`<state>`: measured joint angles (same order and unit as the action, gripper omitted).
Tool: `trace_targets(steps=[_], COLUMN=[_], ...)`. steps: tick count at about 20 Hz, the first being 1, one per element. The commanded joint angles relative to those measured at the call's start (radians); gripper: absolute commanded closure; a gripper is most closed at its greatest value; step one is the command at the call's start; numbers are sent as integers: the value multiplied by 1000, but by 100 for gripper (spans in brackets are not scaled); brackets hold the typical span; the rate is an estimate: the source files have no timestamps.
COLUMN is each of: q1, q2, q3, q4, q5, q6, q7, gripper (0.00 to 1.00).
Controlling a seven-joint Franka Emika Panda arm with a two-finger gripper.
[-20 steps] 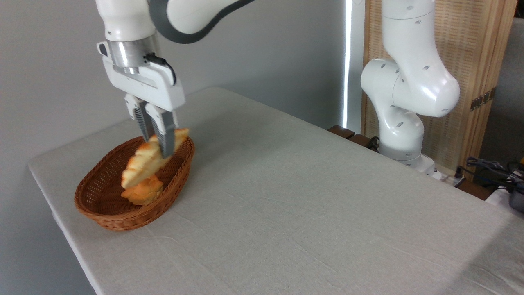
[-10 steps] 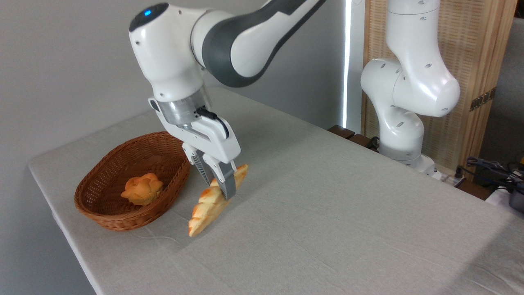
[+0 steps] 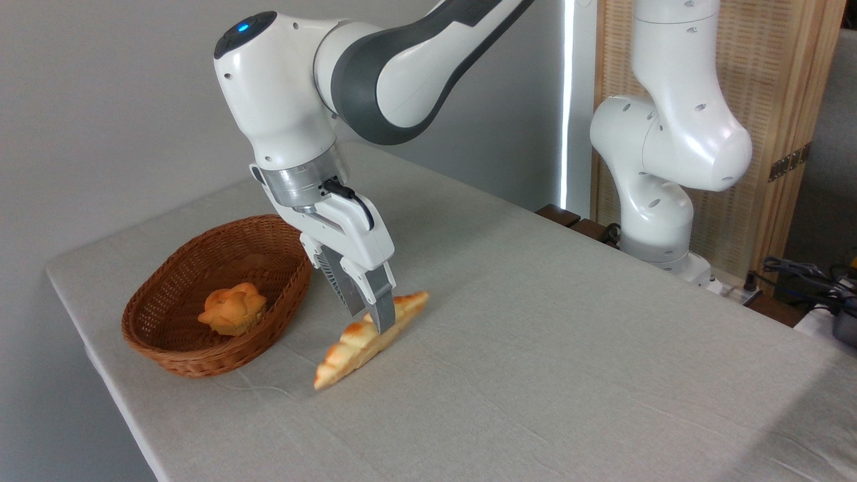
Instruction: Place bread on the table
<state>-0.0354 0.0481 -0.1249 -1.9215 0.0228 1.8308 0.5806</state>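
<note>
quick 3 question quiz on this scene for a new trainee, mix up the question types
1. True or false: the bread lies inside the wicker basket.
2. Multiple choice: what is in the basket? A) a small flower-shaped bun B) a banana C) nothing
3. Short answer: what is the gripper doing with the bread?

Key
1. False. The loaf is outside the basket, low over the table cloth to the basket's right.
2. A
3. Its fingers are opening around the loaf near its middle; the loaf's near tip seems to touch the cloth, and it is being let go.
</note>
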Motion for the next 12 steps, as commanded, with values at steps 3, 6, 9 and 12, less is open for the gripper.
trace_targets(steps=[3,6,9,12], q1=[-6,-9,-9,-8], q2=[-57,-80,-80,-80], q3=[7,-5,-4,8], q4=[76,157,222,219], q5=[9,14,13,3], q6=[-2,-57,-129,-160], q7=[-2,-2,-7,-44], gripper=[0,0,0,0])
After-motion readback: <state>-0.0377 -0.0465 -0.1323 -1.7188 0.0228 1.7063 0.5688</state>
